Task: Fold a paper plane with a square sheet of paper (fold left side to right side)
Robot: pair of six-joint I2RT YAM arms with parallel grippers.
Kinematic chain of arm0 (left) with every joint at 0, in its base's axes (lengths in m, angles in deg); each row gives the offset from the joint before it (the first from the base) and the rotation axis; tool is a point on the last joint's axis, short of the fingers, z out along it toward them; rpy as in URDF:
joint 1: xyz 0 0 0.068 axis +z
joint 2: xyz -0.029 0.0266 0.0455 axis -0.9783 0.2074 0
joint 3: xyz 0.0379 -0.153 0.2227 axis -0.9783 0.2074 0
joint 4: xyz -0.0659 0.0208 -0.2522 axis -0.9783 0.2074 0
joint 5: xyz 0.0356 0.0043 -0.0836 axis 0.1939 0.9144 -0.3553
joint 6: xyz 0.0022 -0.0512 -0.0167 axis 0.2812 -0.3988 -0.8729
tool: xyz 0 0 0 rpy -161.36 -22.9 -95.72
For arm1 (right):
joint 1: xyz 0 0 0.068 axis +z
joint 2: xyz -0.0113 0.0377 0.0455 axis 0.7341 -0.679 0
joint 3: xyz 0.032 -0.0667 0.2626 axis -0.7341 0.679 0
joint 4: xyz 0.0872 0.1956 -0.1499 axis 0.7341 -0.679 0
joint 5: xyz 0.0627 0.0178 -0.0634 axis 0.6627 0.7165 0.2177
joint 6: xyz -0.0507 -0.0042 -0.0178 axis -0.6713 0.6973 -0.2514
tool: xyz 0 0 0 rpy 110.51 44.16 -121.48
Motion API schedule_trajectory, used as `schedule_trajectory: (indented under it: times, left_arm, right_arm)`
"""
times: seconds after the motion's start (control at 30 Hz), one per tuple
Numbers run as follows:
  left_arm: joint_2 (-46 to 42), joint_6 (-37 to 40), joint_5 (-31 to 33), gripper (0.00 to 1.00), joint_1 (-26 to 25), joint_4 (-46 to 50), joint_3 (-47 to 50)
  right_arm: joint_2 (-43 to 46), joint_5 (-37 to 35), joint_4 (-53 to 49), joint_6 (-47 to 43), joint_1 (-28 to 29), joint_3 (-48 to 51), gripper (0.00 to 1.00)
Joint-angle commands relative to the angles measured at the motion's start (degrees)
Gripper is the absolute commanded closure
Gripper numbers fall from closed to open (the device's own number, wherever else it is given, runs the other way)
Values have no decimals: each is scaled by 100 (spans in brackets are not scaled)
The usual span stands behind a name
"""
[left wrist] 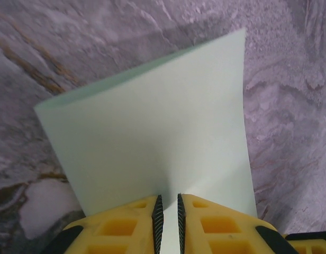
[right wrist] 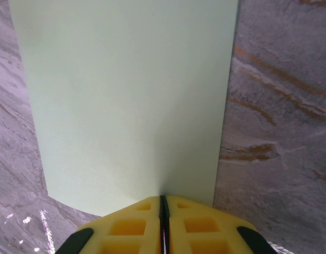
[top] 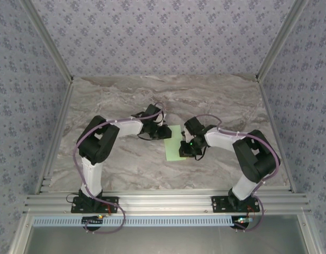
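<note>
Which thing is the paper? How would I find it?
Look at the grey marble table, in its middle where the two robot arms meet. The paper sits between their tips. It is the only pale green thing there, thin and plain.

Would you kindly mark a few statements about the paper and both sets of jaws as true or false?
1. The sheet of paper is pale green. True.
2. The right jaws are shut on the paper's edge. True.
3. The paper is a pointed dart. False: it has straight edges and square corners.
4. The left jaws stand wide open, clear of the paper. False: they are nearly closed, with the paper's edge between them.
5. The paper is over a marbled table. True.
</note>
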Motion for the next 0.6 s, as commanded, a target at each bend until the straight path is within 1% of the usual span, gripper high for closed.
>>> schedule_trajectory:
  times: [0.0,0.13,0.4,0.57]
  left_arm:
    - [277,243,698,81,415,-117,-152]
    - [427,270,664,81,596,-147,-381]
    - [864,436,641,81,871,271,-1207]
    - [762,495,522,81,983,346,-1300]
  right_arm:
    - [-202,-608,-632,-34,3,405,88]
    - [-162,-585,-586,7,-1,473,88]
    - [-1,-370,-398,219,37,632,88]
    - [159,-54,48,653,231,841,88]
